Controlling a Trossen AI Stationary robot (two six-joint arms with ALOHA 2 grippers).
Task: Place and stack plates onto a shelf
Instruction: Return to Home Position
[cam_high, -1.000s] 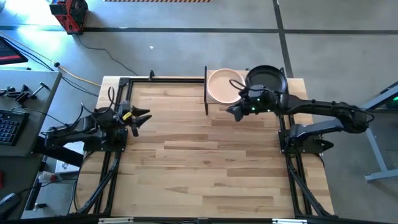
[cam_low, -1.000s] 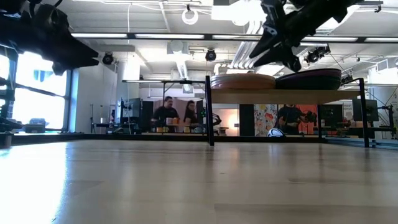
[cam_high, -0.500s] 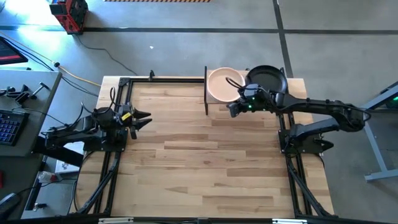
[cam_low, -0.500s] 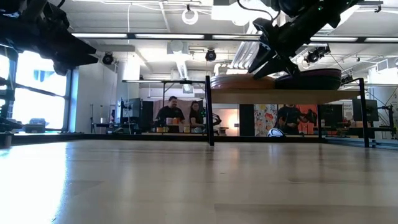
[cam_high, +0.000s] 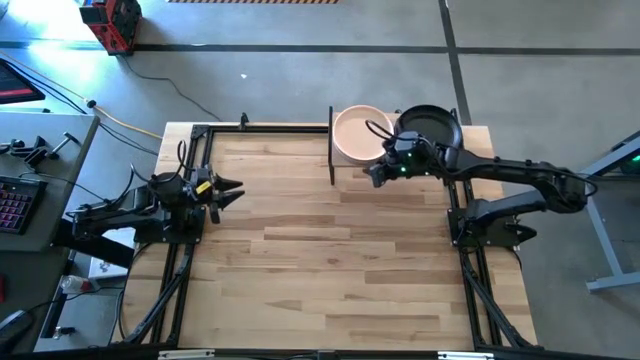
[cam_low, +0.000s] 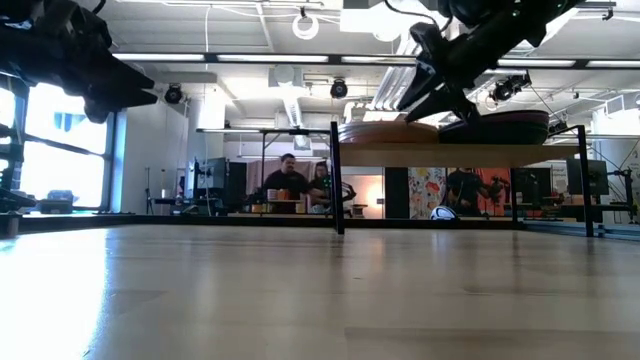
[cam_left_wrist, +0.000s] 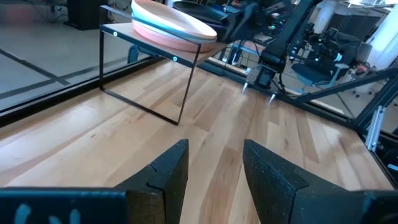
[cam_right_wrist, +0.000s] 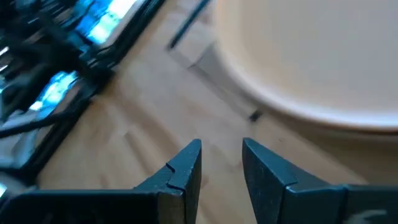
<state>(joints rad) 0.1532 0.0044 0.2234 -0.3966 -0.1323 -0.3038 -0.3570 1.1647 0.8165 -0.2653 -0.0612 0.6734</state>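
We see plates (cam_high: 358, 135) stacked on the shelf (cam_low: 400, 155), so right claw (cam_high: 370, 178) hangs parted, empty, at its six o'clock; left claw (cam_high: 237, 190) parted too.

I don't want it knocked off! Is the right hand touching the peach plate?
Apart. Right wrist view: bare wood shows between the right hand and the peach plate.

I find no readable text, label, brand or number in any of my views. The keyboard (cam_high: 12, 205) beside the bench (cam_high: 330, 260) shows keys too small to read.
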